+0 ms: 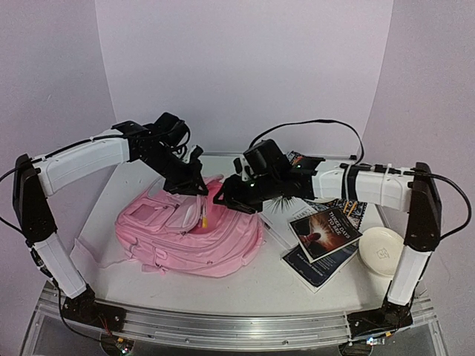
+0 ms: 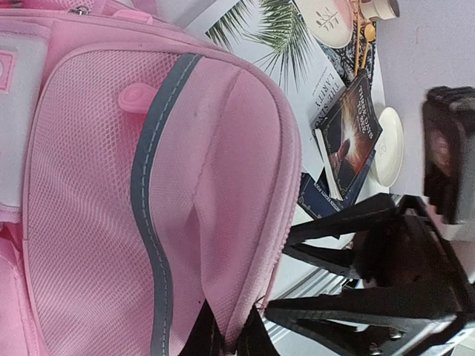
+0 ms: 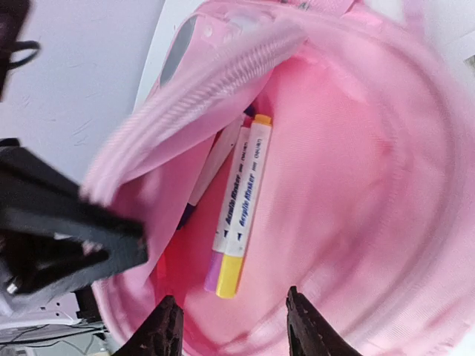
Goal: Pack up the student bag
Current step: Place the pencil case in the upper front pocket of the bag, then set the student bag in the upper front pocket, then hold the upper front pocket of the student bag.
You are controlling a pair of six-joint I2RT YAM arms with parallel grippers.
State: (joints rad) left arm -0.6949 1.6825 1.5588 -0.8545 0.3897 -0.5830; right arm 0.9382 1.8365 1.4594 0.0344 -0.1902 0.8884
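The pale-pink student bag (image 1: pixel 185 230) lies on the table with its top opening held up. My left gripper (image 1: pixel 194 184) is shut on the bag's fabric edge (image 2: pixel 231 315) and lifts it. My right gripper (image 1: pixel 231 199) hangs open and empty over the opening (image 3: pixel 356 193). Inside lie white acrylic markers, one with a yellow cap (image 3: pixel 243 211) and one with a purple cap (image 3: pixel 223 222). A marker tip also shows in the top view (image 1: pixel 204 217).
Right of the bag lie a dark book (image 1: pixel 325 231) on a blue book (image 1: pixel 320 267), a white palm-leaf book (image 2: pixel 278 44) and a round cream dish (image 1: pixel 381 251). The right arm's black links (image 2: pixel 386 274) cross beside the bag.
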